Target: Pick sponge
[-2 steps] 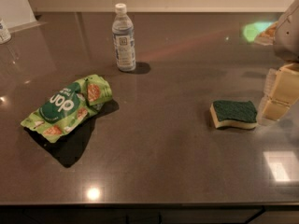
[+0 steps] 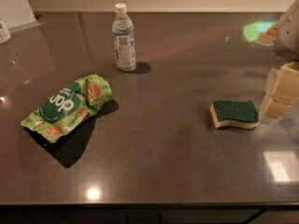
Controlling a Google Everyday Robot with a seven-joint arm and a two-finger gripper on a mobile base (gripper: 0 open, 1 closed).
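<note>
Gripper (image 2: 280, 94) sat at 3 o'clock of sponge (image 2: 235, 114), nothing visibly held, fully open; sponge likely light, squashy; pinch across wavy sides

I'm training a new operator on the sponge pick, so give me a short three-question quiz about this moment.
1. True or false: the gripper has the sponge lifted off the counter.
2. Which thing stands upright? A) sponge B) bottle C) snack bag
3. Fill in: the sponge's dark green side faces ____.

Key:
1. False. The sponge lies on the counter, and the gripper is just to its right, at the right edge of the view.
2. B. The snack bag and the sponge both lie flat.
3. Up.
</note>
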